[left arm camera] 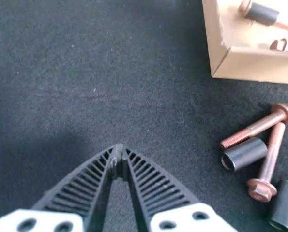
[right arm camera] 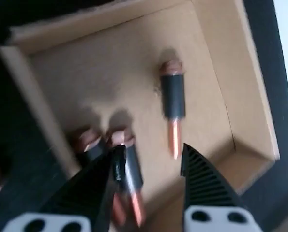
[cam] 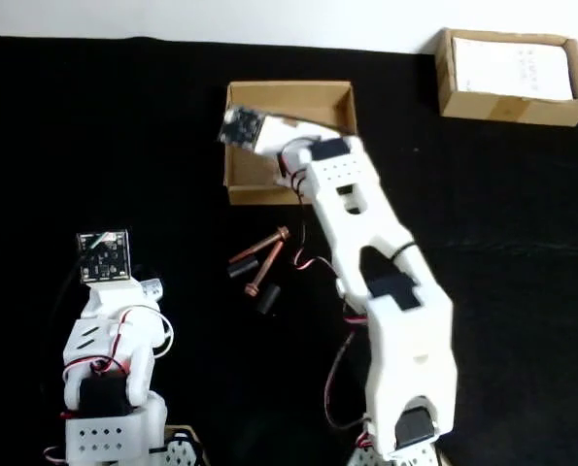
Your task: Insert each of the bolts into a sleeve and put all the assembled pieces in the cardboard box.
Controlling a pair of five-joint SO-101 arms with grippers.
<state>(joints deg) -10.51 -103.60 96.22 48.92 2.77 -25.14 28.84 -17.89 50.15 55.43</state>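
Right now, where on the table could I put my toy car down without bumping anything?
Bare black table lies left of the cardboard box, beyond the left arm, and right of the right arm, below the second box. Crowded: between the arms, where bolts and sleeves lie.

We see the box (cam: 289, 89), open-topped brown cardboard, with three assembled pieces lying flat on its floor, each a copper bolt pushed through a black sleeve. One piece (right arm camera: 173, 96) lies alone near the middle. Two more pieces (right arm camera: 131, 166) (right arm camera: 90, 144) lie side by side close to a wall.

Outside, near the box, lie two loose bolts (left arm camera: 257, 126) (left arm camera: 269, 162), heads at opposite ends, one's tip against the other's shaft. One empty sleeve (left arm camera: 244, 154) lies on its side just beside both. Another sleeve (left arm camera: 284, 210) lies by the nearer bolt's head.
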